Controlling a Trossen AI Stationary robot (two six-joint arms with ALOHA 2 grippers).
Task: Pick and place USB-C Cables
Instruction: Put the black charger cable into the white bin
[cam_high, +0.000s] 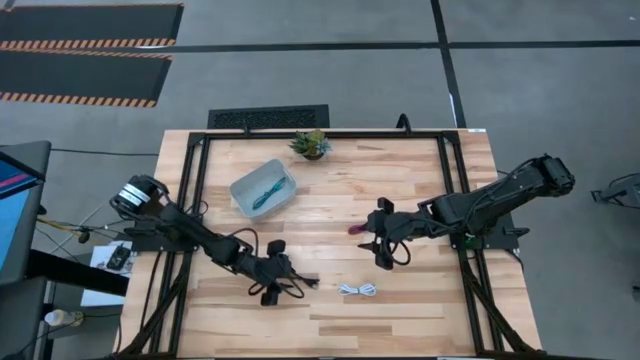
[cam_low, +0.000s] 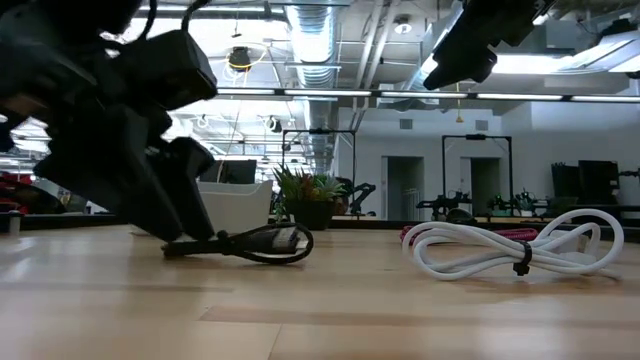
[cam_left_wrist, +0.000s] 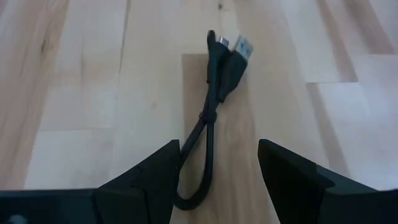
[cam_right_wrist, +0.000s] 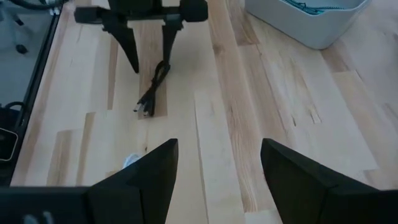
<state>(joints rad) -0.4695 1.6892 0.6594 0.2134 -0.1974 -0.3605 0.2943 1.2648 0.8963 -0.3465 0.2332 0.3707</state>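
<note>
Your left gripper (cam_left_wrist: 217, 171) straddles the black cable (cam_left_wrist: 214, 106) wide open near the worktop's front edge; the high view shows the right gripper (cam_high: 385, 252), also spread, mid-table beside the maroon cable (cam_high: 357, 229).

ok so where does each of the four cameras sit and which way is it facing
High view: above, looking straight down on the table, both arms, grey bin.
Low view: at tabletop height, looking level across at the black cable and white cable.
Left wrist view: on the left arm, its open fingers straddling the black cable.
Right wrist view: on the right arm, open fingers, facing the left gripper.
All four show the black cable.
</note>
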